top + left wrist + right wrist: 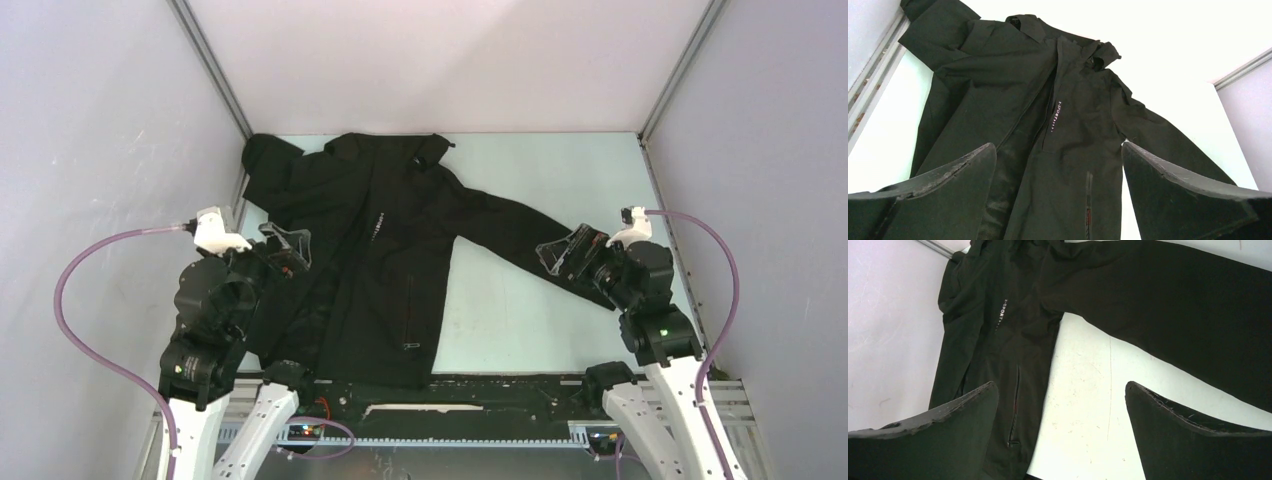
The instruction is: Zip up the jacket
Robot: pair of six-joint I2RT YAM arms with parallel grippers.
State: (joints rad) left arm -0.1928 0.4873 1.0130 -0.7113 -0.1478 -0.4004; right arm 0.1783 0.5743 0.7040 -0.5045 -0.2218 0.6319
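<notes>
The black jacket (380, 260) lies flat on the pale table, collar at the far side, hem at the near edge, one sleeve stretched to the right. Its front is open along the central zipper (1033, 107), with white chest lettering (1056, 115) and a zipped side pocket (1088, 200). My left gripper (285, 243) is open and empty, above the jacket's left side. My right gripper (562, 252) is open and empty, above the right sleeve (1188, 315). The jacket body also shows in the right wrist view (998, 340).
The pale table (510, 300) shows bare between jacket body and right sleeve. Grey walls close in the left, right and far sides. A black rail (480, 385) runs along the near edge between the arm bases.
</notes>
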